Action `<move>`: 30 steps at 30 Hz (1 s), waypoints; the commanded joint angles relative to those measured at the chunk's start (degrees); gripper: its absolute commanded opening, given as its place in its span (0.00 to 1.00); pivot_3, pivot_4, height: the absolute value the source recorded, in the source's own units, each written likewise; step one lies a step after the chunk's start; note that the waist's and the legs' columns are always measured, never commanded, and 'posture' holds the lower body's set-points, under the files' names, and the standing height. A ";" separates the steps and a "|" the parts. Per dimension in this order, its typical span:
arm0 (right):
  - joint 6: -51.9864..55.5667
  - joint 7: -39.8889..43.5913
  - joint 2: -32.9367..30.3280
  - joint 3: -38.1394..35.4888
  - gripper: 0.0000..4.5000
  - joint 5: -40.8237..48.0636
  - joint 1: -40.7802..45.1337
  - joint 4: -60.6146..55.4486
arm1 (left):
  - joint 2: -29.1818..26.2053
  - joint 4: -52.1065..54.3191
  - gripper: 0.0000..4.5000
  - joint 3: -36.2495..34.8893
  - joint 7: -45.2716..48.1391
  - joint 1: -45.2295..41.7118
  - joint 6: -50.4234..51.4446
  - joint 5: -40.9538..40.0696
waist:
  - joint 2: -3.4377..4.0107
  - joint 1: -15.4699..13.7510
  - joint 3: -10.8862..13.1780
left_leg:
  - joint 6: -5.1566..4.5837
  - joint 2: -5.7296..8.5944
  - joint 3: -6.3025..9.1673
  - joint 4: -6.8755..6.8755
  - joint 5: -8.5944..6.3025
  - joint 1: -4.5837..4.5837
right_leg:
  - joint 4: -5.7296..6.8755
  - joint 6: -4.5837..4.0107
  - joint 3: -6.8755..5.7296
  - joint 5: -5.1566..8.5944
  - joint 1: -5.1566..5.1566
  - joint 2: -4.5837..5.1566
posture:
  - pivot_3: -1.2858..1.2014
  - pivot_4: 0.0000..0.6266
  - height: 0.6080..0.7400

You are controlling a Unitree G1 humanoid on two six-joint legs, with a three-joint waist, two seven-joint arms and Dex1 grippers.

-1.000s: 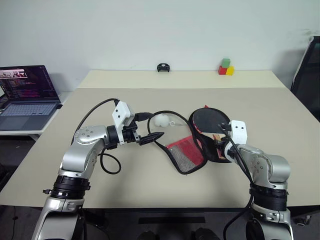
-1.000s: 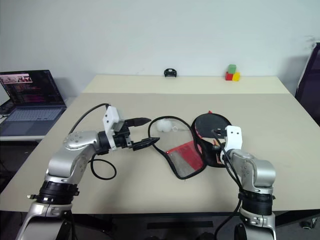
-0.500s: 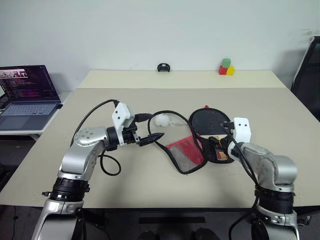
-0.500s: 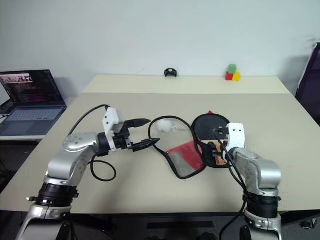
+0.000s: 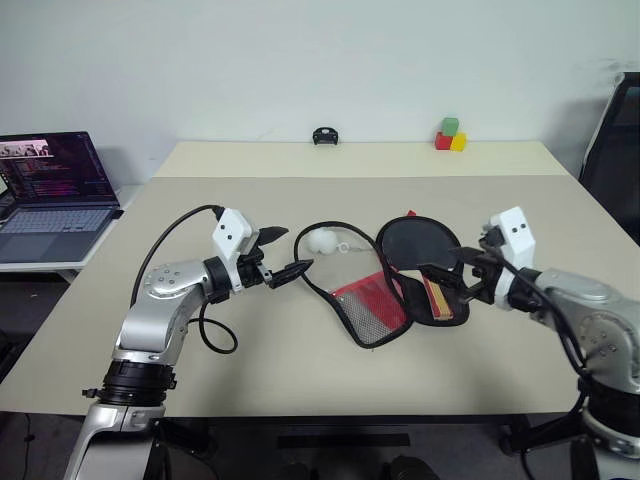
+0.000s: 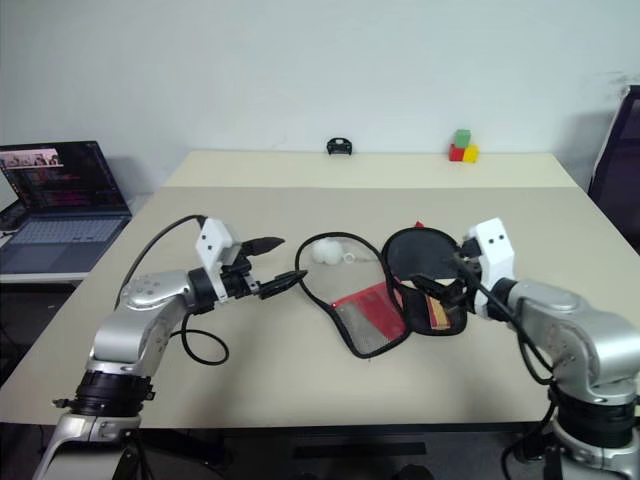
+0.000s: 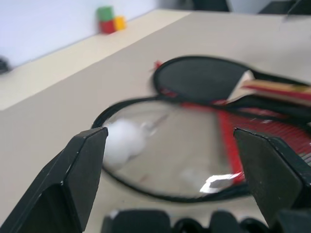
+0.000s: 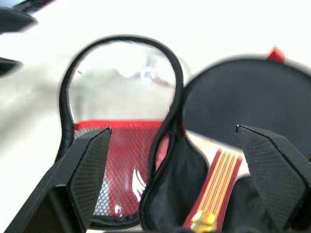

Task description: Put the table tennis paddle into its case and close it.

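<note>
The paddle (image 5: 425, 262) lies in the right half of the case (image 5: 385, 280), which is spread open on the tabletop (image 5: 300, 350) near the robot. The paddle's black round face sits in the far part of that half, and its wood and red handle points toward the near edge. The left half of the case, a clear window with a red mesh panel nearer the robot, lies flat beside it, joined at the middle. So the loading step looks done and the closing step is next in hand.

The right hand (image 5: 458, 279) hovers just above the handle end of the paddle, fingers spread wide and gripping nothing. Its arm comes in from the right and points left across the case. The left hand (image 5: 283, 252) sits to the left of the case, level with the tabletop and pointing right toward the rim of the clear half, fingers wide apart and empty.

The next move probably calls for one hand to catch the rim of the left flap and fold it over the paddle, while the other steadies the loaded half so it does not slide.

A small white ball (image 5: 322, 240) rests inside the loop of the clear half, farther back. Farther still are a laptop (image 5: 50, 190) at the left and coloured blocks (image 5: 450, 136) by the wall.
</note>
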State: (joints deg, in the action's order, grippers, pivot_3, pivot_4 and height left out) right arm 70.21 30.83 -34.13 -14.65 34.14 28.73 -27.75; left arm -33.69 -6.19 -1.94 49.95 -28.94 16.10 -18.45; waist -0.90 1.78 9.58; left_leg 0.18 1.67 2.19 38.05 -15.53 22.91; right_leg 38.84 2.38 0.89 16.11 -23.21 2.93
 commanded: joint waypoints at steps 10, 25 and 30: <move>-8.28 14.31 -7.57 -1.53 1.00 10.48 4.11 3.77 | -0.28 -8.29 1.00 -0.34 -4.21 0.70 -4.86 6.15 | -0.04 -0.12 0.02 | 0.00 -0.02 0.02 0.01 0.00 0.01 | 0.00 0.00 -0.01 0.00 0.00 0.03 | 0.52 0.24 1.00; -5.73 8.65 -8.26 -3.33 1.00 19.16 3.72 3.31 | 10.41 -27.49 1.00 9.59 -6.79 -10.89 -10.90 16.79 | -0.17 -1.03 0.08 | 0.00 0.03 0.01 0.04 0.00 0.04 | 0.01 0.00 -0.03 0.00 0.00 0.07 | 0.52 0.24 1.00; -5.63 6.79 -8.95 -4.37 1.00 20.85 3.09 2.84 | 13.46 -28.45 1.00 9.77 -5.09 -13.05 -11.27 15.86 | -0.19 -1.43 0.09 | 0.00 0.04 0.01 0.08 0.00 0.05 | 0.03 0.00 -0.03 -0.01 0.01 0.09 | 0.52 0.24 1.00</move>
State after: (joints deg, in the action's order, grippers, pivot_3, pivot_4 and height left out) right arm 64.61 38.20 -42.25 -16.93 53.16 31.82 -22.89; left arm -21.09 -35.67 7.54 44.10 -40.21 5.75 -1.92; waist -1.09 0.35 9.67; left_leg 0.18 1.71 2.21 38.13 -15.53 22.97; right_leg 38.86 2.38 0.84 16.10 -23.20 3.02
